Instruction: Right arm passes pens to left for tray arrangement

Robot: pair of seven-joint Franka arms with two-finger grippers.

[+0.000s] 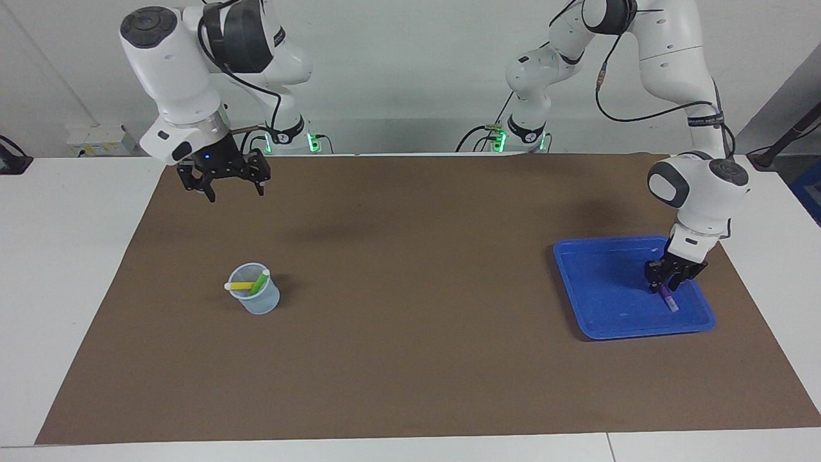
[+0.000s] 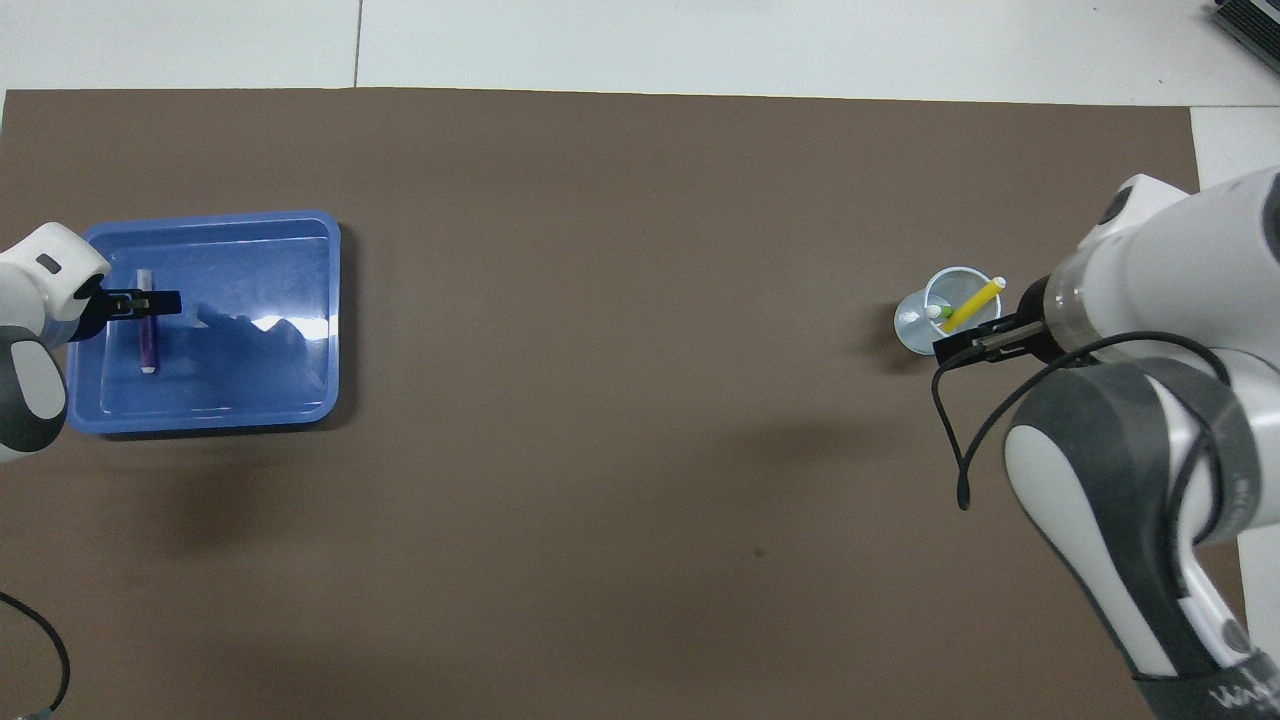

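The left claw (image 1: 671, 282) sits low in the tray (image 1: 603, 269), released around the purple pen (image 1: 669, 299); lifting askew could drag the pen. The right claw (image 1: 233, 187), spread open and empty, hangs over the counter (image 1: 410, 359) near the cup (image 1: 258, 301); a careless dip might tip it. The yellow pen (image 1: 240, 285) and green pen (image 1: 259, 282) lean inside, whitish ends up.

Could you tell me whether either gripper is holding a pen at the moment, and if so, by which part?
Nothing is held. The left gripper stands open over the purple pen lying in the tray; the right gripper hangs open, empty.
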